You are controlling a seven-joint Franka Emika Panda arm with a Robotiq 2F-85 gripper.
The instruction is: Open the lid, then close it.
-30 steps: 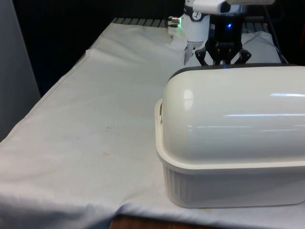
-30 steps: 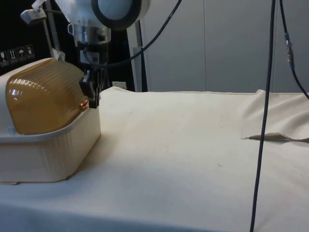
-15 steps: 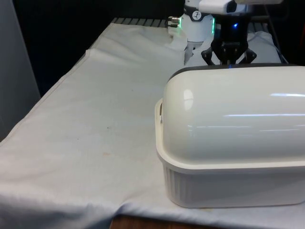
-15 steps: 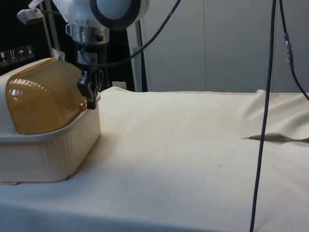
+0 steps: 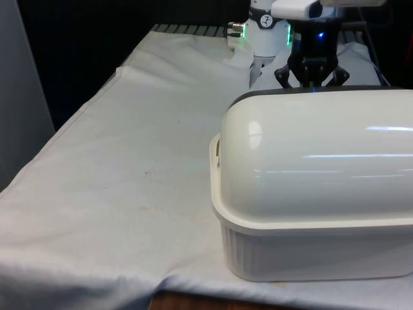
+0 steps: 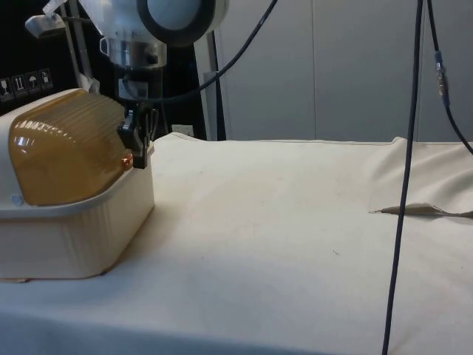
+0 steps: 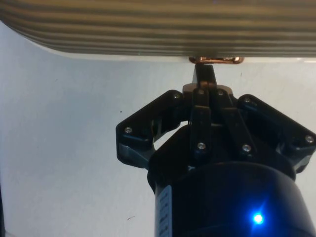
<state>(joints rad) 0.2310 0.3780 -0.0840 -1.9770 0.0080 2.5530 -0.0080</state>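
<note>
A cream bread box (image 5: 303, 255) stands at the front view's right, its rounded cover (image 5: 316, 161) turned towards that camera. From the side, the ribbed amber lid (image 6: 66, 144) lies down over the cream base (image 6: 81, 229). A small copper handle (image 6: 127, 158) sits at the lid's lower edge. My black gripper (image 6: 137, 148) hangs straight down against the box's front, shut, its tips touching the handle (image 7: 217, 59). Nothing shows between the fingers (image 7: 205, 74). In the front view the gripper (image 5: 312, 81) pokes up behind the box.
White cloth (image 6: 295, 237) covers the table to the side of the box. A black cable (image 6: 405, 177) hangs down near the side camera. The cloth is wrinkled at the far end (image 6: 421, 211).
My gripper has slid a little towards the front view's right and sunk slightly, closing in on the handle. The lid has stayed down.
</note>
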